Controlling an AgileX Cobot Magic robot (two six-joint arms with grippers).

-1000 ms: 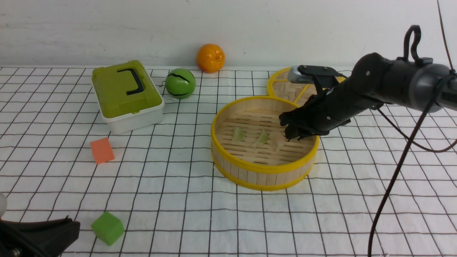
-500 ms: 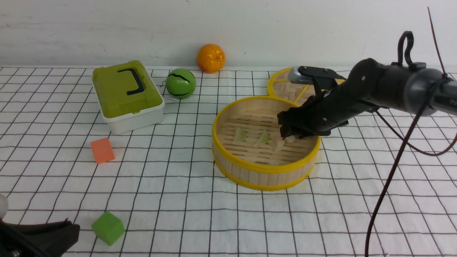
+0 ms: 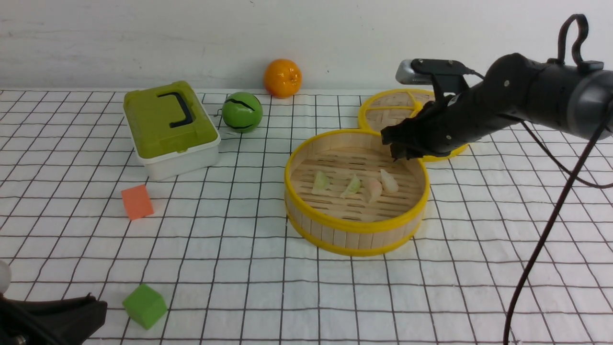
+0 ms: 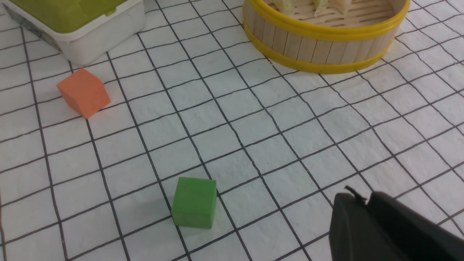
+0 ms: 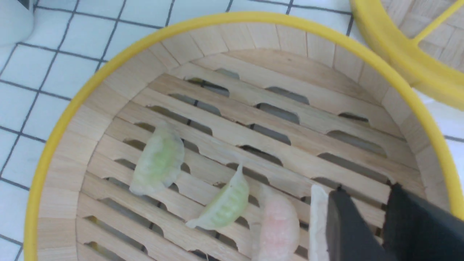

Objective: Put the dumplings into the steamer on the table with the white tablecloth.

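The steamer [image 3: 352, 229] stands right of the table's middle on the white tablecloth [image 3: 239, 249]. Several dumplings lie in a row on its slatted floor: two pale green ones [image 3: 321, 182] [image 3: 353, 186], a pale pink one and a whitish one. In the right wrist view they show as two green [image 5: 158, 164] [image 5: 223, 203], one pink [image 5: 277, 224] and a pale edge [image 5: 318, 217] beside one finger. My right gripper [image 3: 398, 152] is open and empty above the steamer's far right rim. My left gripper [image 4: 357, 197] is shut and empty, well above the table at the near left.
The flat woven lid [image 3: 397, 110] lies behind the steamer. A green-lidded box [image 3: 170, 127], a green ball [image 3: 242, 111] and an orange [image 3: 282, 77] stand at the back. An orange cube [image 3: 137, 201] and a green cube [image 3: 144, 305] lie at the left.
My right gripper has let go of the whitish dumpling, which now lies on the steamer floor, and has risen up and back from inside the steamer. The left arm has not moved.
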